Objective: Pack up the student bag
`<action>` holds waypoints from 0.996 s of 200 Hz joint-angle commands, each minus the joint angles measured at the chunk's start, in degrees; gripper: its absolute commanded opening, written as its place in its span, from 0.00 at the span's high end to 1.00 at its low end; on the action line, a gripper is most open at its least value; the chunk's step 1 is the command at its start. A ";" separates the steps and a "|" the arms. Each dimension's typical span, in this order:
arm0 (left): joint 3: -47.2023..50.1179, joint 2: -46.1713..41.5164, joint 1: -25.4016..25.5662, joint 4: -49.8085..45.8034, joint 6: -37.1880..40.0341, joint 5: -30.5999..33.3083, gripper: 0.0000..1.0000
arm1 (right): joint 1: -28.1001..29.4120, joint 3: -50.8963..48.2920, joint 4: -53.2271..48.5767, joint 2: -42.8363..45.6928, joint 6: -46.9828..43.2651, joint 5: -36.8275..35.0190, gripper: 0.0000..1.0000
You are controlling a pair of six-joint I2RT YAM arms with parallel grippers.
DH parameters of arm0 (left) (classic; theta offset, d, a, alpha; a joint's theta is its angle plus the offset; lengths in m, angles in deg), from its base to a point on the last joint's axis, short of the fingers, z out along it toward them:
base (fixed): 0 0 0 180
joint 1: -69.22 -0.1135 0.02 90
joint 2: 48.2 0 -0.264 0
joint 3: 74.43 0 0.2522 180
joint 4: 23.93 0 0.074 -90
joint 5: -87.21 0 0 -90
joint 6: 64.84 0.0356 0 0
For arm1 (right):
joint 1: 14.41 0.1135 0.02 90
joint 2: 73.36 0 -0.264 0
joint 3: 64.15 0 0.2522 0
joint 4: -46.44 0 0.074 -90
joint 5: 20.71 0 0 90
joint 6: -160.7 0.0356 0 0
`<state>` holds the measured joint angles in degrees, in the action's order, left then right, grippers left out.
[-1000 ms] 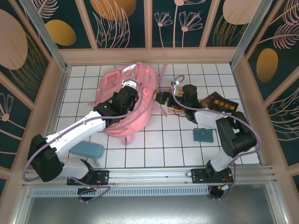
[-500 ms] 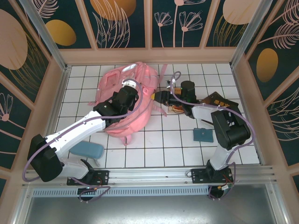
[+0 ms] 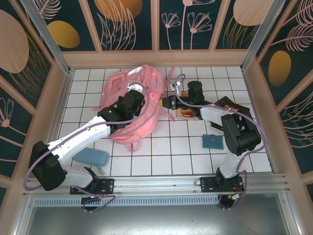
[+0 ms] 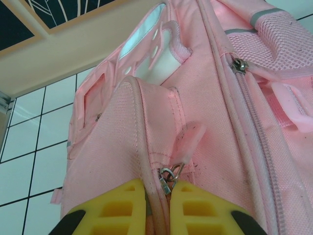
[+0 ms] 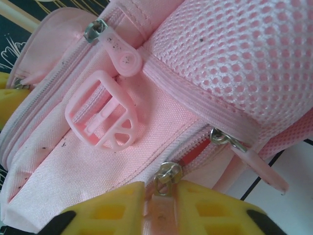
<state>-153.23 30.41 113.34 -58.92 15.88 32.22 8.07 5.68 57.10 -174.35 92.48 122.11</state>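
Observation:
The pink student bag lies on the white tiled floor, left of centre. My left gripper rests on top of it. In the left wrist view this gripper is shut on a piped seam of the bag, and a metal zipper slider sits right at its fingertips. My right gripper is at the bag's right edge. In the right wrist view it is closing on the pink pull tab of a zipper slider. That zipper is slightly parted, with red showing inside.
A blue case lies at the near left. A small teal pad and a dark book lie to the right, under and beside the right arm. An orange-brown item sits below the right wrist. Panelled walls enclose the floor.
The right arm's wrist and forearm have swung toward the far wall while its gripper stays at the bag's right edge. The left arm and the bag have not visibly moved.

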 commanded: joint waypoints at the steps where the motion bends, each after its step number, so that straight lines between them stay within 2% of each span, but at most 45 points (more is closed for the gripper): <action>1: -3.52 -1.35 -0.49 6.03 -0.11 3.53 1.00 | -0.33 1.49 -1.45 -0.59 -3.39 1.13 0.85; 15: -3.75 -0.98 -0.44 6.12 -0.61 3.82 1.00 | -0.25 1.17 -2.22 -0.01 -3.54 1.32 0.88; 55: -6.51 3.32 -0.77 4.92 -5.35 5.63 1.00 | 0.11 -2.21 -6.46 4.59 -3.18 1.45 0.89; 92: -8.71 7.02 -1.42 5.32 -8.67 5.98 1.00 | 1.65 -6.98 -6.60 7.51 2.19 3.50 0.89; 120: -9.66 9.57 -1.43 6.07 -9.48 2.71 1.00 | 3.99 -11.67 3.05 8.50 12.61 4.24 0.90; 163: -9.43 12.35 -1.44 6.90 -10.78 0.37 1.00 | 9.80 -15.35 10.88 9.81 19.28 -1.23 0.84; 185: -9.23 12.62 -1.41 7.08 -10.51 0.77 1.00 | 9.74 -16.96 11.44 10.17 18.93 -4.55 0.83; 199: -9.14 12.62 -1.43 6.94 -10.06 0.36 1.00 | 9.23 -16.64 9.33 10.41 16.55 -5.92 0.86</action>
<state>-159.98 43.50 112.81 -58.59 8.21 29.51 17.95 -10.49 63.94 -166.37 109.66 117.10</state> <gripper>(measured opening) 0.128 0.163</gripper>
